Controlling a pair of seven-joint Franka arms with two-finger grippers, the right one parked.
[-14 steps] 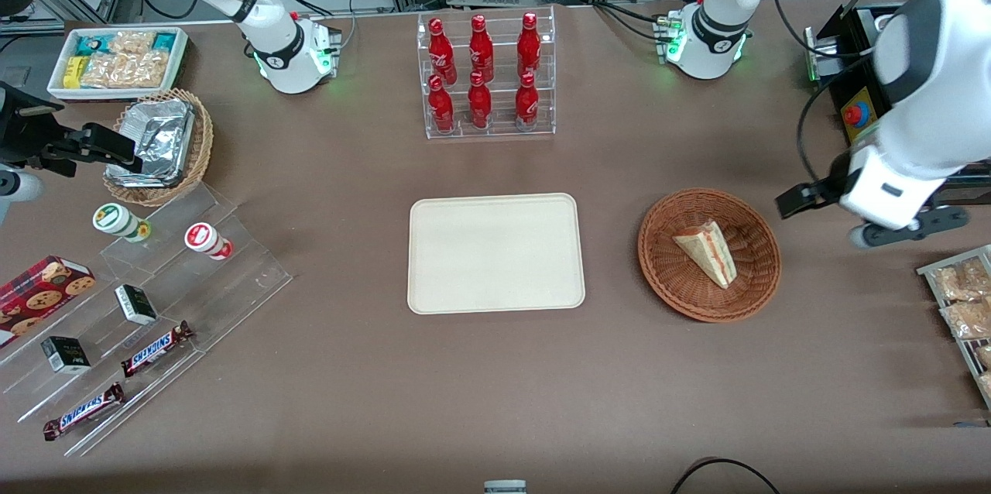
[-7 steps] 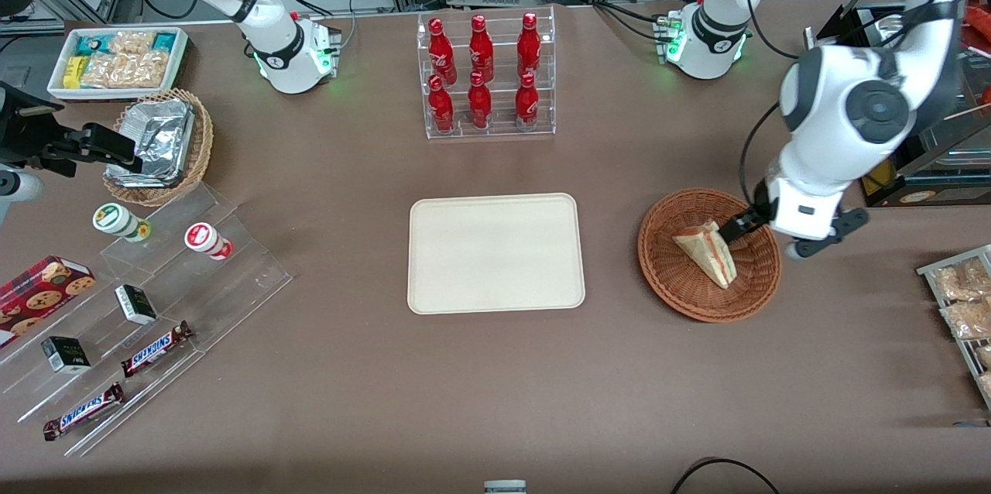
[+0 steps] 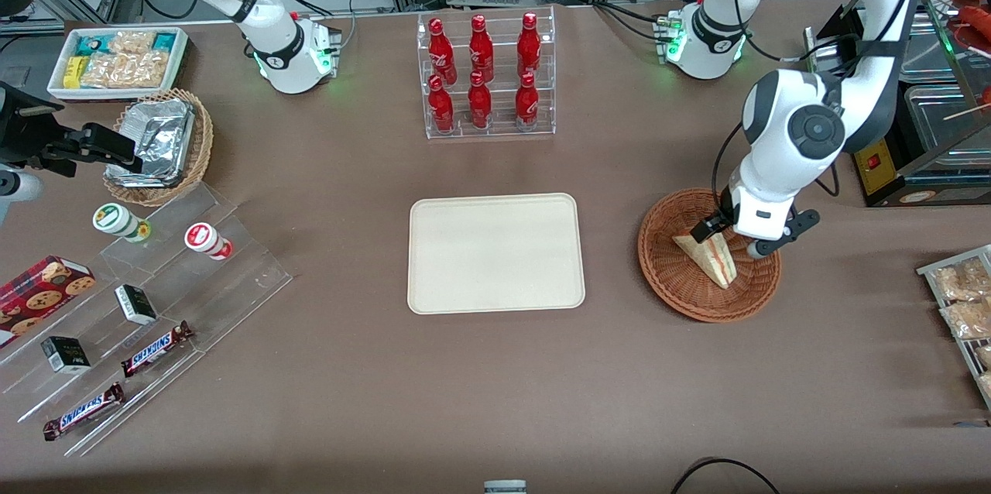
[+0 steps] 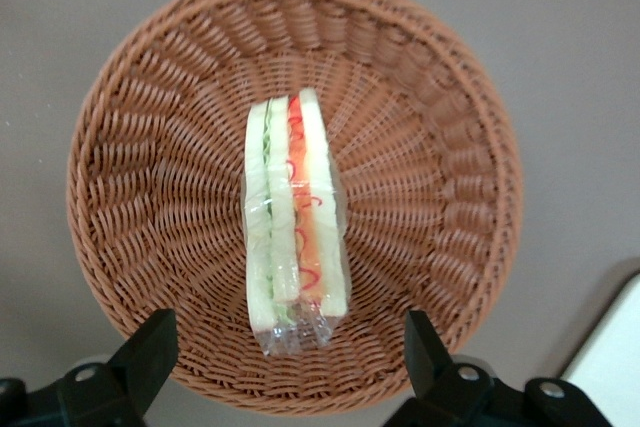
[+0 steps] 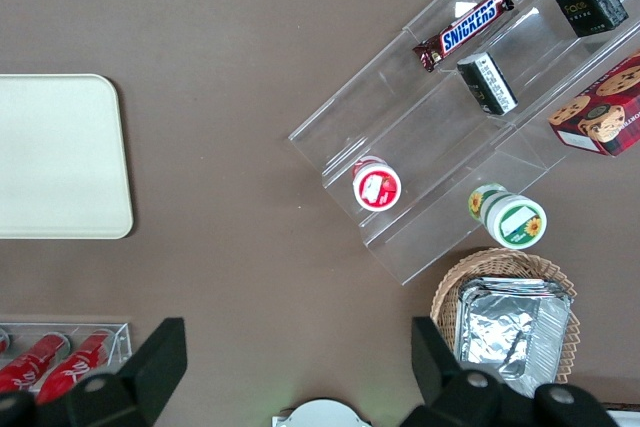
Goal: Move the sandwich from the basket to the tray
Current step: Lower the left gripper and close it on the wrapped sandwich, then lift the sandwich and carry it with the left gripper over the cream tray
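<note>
The claw (image 3: 726, 234) hangs above the basket (image 3: 673, 277), over the part of the sandwich (image 3: 708, 252) farther from the front camera. Its 2 fingers (image 4: 150, 347) are spread wide, 1 on each side of the wedge, gripping nothing. The sandwich lies inside the basket, resting on its woven bottom with its red and green filling edge up. The tray (image 3: 495, 252) sits on the counter (image 3: 348, 378) beside the basket, toward the parked arm's end, apart from it.

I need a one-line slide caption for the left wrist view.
Open gripper poised above the wrapped sandwich lying in the wicker basket.
</note>
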